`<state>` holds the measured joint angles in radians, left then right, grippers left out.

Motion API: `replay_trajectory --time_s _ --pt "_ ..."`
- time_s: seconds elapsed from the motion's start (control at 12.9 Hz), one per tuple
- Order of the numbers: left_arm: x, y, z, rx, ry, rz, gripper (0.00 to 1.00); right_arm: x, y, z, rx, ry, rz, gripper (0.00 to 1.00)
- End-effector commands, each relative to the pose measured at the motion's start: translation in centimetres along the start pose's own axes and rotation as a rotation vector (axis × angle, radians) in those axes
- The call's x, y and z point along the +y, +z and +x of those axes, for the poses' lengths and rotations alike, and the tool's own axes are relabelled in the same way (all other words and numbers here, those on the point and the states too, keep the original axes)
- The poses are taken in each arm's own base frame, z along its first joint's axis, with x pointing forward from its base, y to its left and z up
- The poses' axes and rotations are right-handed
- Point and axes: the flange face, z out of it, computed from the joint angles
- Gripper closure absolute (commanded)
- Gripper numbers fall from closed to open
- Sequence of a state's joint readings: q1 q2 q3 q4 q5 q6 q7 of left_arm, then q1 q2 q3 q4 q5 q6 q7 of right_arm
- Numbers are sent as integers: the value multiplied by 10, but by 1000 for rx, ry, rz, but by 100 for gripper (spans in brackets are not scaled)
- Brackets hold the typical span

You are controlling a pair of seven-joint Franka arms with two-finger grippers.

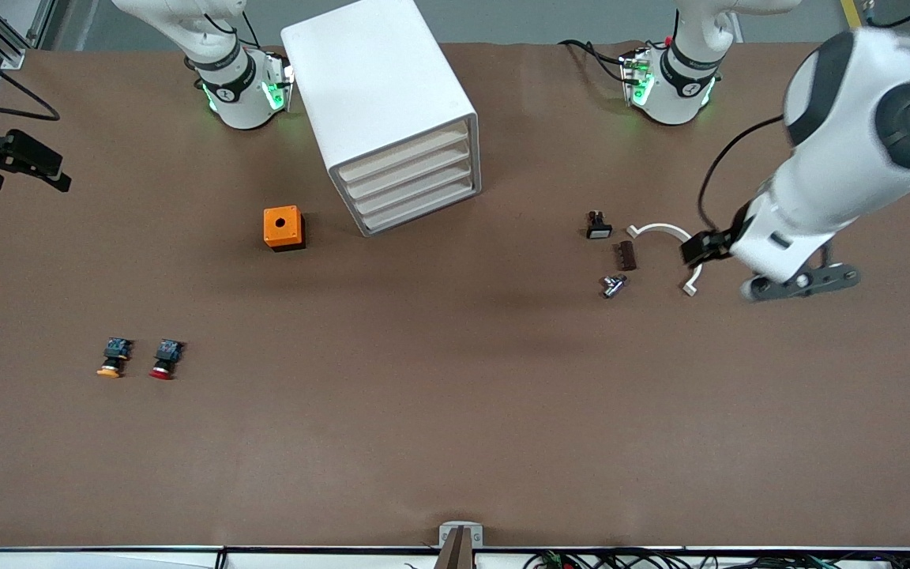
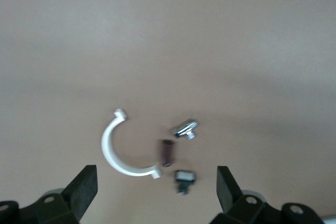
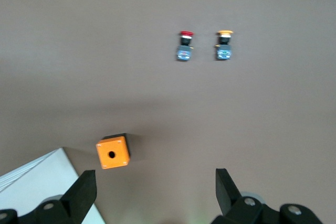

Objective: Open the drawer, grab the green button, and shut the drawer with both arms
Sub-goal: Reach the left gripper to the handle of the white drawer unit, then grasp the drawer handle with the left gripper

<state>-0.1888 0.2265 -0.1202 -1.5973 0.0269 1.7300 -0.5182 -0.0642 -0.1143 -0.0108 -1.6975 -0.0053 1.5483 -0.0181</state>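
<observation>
The tall white cabinet (image 1: pixel 380 95) stands at the robots' edge of the table, between the two bases. Its four cream drawer fronts (image 1: pixel 411 178) are all shut. No green-capped button shows in any view. My left gripper (image 1: pixel 801 282) hangs open and empty over the table toward the left arm's end, beside a group of small parts. In the left wrist view its fingers (image 2: pixel 84 187) stand wide apart. My right gripper (image 3: pixel 155 184) is open and empty, high over the table near the orange box. It is at the left edge of the front view.
An orange box (image 1: pixel 283 227) (image 3: pixel 112 152) sits beside the cabinet (image 3: pixel 37 182). Yellow-capped (image 1: pixel 113 357) and red-capped (image 1: pixel 165 359) buttons lie nearer the front camera. A white curved clip (image 1: pixel 664 231) (image 2: pixel 110 150), brown piece (image 1: pixel 626 255), silver piece (image 1: pixel 614 285) and black part (image 1: pixel 598 225) lie by the left gripper.
</observation>
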Motion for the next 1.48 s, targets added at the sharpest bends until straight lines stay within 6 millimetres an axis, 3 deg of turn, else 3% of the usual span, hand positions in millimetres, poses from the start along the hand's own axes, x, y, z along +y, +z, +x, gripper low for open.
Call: replay_trajectory --time_s 0.0,0.23,0.39,0.47,0.7,1.01,1.17,1.24,1.4 --pt "54 39 10 -26 -189 8 0 3 32 28 -49 -23 -61 0" --pt "139 102 -7 -118 -474 26 0 9 60 58 -95 -15 -58 0" --pt "180 143 -13 -208 -694 32 0 12 67 66 -100 -11 -62 0" --pt "202 159 -26 -242 -794 35 0 12 79 72 -120 -12 -64 0" --pt "241 204 -61 -409 -1082 99 0 12 85 77 -131 3 -65 0" --pt "283 263 -108 -722 -1381 247 0 -21 85 78 -124 126 -48 0" --pt "295 289 -123 -881 -1503 330 0 -27 86 77 -131 128 -8 0" --pt "299 300 -126 -963 -1578 377 4 -29 85 77 -130 134 4 0" --pt "301 310 -128 -1028 -1684 451 26 -36 87 76 -144 221 38 0"
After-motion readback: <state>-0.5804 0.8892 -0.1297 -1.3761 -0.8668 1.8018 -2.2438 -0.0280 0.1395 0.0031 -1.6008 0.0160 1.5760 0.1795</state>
